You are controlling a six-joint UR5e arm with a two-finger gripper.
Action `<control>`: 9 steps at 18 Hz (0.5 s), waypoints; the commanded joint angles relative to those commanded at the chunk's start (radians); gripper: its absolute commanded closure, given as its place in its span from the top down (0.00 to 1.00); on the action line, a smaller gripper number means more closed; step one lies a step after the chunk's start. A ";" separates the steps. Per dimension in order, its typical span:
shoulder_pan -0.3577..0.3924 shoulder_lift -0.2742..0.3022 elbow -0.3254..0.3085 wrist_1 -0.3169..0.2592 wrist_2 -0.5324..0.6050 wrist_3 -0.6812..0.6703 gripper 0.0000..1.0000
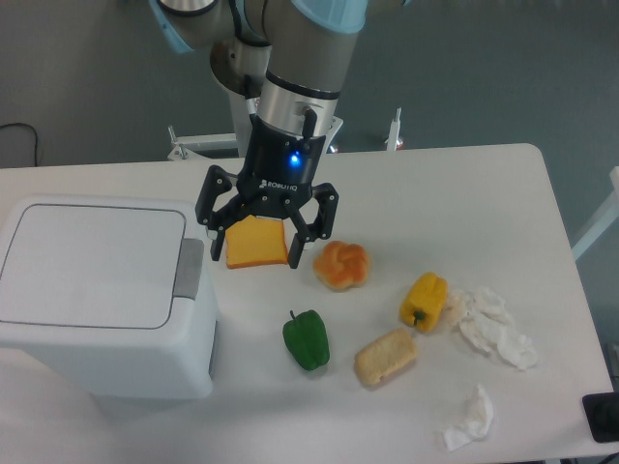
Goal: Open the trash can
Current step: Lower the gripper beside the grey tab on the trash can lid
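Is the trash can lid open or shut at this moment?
Shut. The trash can has its flat lid lying level inside the rim, grey push tab unpressed; the open gripper is beside it.

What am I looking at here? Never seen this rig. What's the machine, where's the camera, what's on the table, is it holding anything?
One fixed camera looks down at a white table from the front. The machine is a robot arm; its two-finger end effector is open, holding nothing, above an orange cheese-like wedge. At left stands the trash can, lid closed, grey push tab facing the arm. Also on the table: a bun, green pepper, yellow pepper, a breaded piece and crumpled tissues.
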 joint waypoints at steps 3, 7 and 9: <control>-0.003 -0.002 0.000 0.002 -0.006 0.000 1.00; -0.003 -0.008 0.000 0.002 -0.012 0.000 1.00; -0.005 -0.009 0.000 0.002 -0.012 0.002 1.00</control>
